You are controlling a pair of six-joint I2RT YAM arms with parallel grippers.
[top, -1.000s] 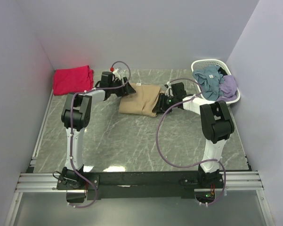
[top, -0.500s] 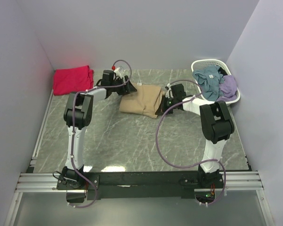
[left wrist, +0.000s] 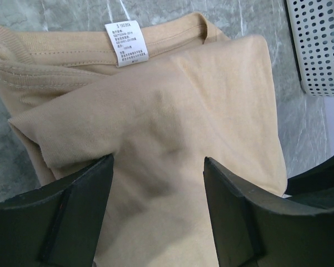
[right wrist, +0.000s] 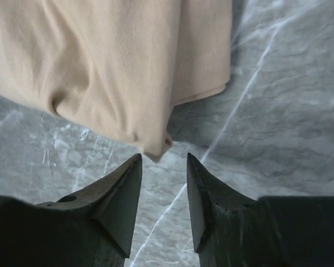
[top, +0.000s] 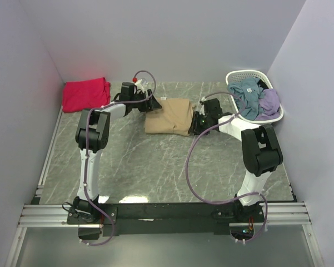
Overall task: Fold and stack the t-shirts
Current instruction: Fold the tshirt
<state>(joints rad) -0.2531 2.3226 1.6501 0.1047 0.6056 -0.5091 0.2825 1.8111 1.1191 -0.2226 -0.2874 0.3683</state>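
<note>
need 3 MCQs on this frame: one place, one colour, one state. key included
1. Where does the red-pink cloth t-shirt lie?
A. in the white plastic lattice basket
B. at the far-left corner of the grey marble-patterned table
C. on top of the tan shirt

2. What colour is the small label at the neck of the folded tan cloth t-shirt?
A. black
B. blue
C. white

3. What state is the right claw in?
A. open, holding nothing
B. shut on the tan shirt
C. shut on the basket rim

Key:
1 B: it lies alone by the left wall, across the table from the basket.
2 C: the left wrist view shows a white tag with small print.
3 A: its fingers stand apart, just off the tan shirt's corner.
</note>
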